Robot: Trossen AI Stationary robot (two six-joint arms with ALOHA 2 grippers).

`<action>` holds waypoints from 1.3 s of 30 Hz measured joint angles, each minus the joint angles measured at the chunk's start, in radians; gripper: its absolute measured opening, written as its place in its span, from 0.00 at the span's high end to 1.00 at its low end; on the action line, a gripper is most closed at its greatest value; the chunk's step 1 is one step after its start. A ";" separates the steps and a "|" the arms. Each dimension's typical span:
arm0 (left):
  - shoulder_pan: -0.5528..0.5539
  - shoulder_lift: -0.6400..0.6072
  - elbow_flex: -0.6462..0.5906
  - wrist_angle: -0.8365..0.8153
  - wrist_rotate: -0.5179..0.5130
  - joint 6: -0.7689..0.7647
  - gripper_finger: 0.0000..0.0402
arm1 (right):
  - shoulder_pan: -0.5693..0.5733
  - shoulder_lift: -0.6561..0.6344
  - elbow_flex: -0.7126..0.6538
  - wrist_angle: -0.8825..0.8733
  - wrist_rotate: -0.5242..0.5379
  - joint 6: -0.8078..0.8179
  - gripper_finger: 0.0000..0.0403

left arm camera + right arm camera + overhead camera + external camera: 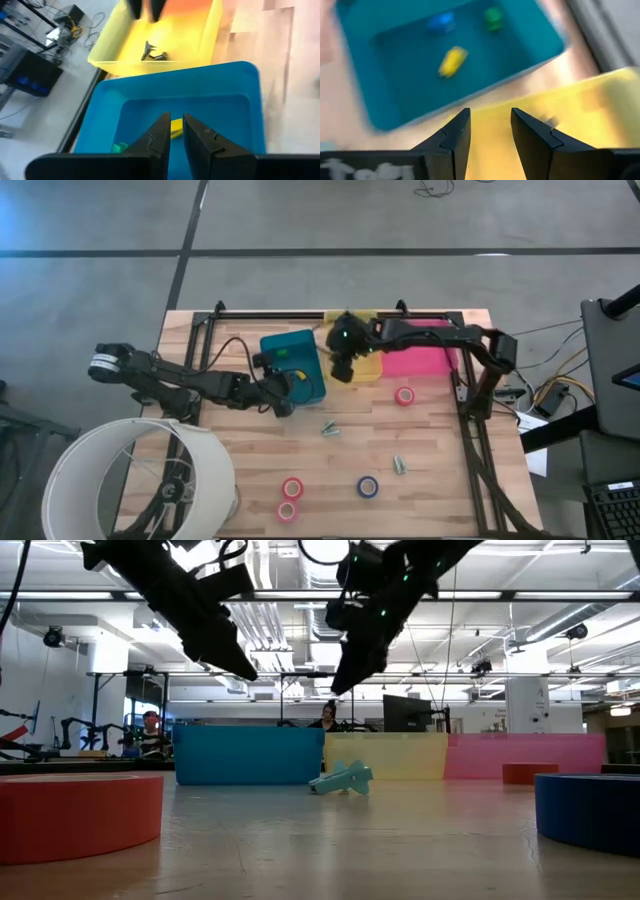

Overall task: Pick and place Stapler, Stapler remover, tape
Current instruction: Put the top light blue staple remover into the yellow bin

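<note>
Four tape rolls lie flat on the table: pinkish-red ones [404,395], [292,487], [287,510] and a dark blue one [367,486]. Two small teal tools [329,429], [399,465] lie between them; which is stapler or remover I cannot tell. A small dark tool [152,52] lies in the yellow bin [372,370]. My left gripper [285,395] hovers at the blue bin's [290,352] near edge, fingers shut to a narrow slit, holding nothing. My right gripper [490,131] hangs open and empty over the yellow bin.
Blue, yellow and pink bins [425,362] stand side by side at the table's far edge. Tiny yellow, blue and green blocks [452,60] lie in the blue bin. A white lampshade [140,480] covers the near left corner. A black frame [470,410] borders the table's right side.
</note>
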 joint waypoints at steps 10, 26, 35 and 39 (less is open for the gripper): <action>0.000 0.000 0.000 0.014 0.231 -0.062 0.87 | 0.241 -0.064 -0.117 -0.041 0.024 0.099 0.62; -0.002 0.000 0.000 0.078 0.263 -0.076 0.87 | 0.445 -0.030 -0.350 0.421 0.025 0.023 0.62; -0.002 0.000 0.000 0.098 0.263 -0.066 0.87 | 0.447 -0.030 -0.446 0.537 0.010 0.082 0.62; -0.002 0.000 0.000 0.099 0.263 -0.065 0.87 | 0.457 0.016 -0.448 0.547 -0.003 0.091 0.62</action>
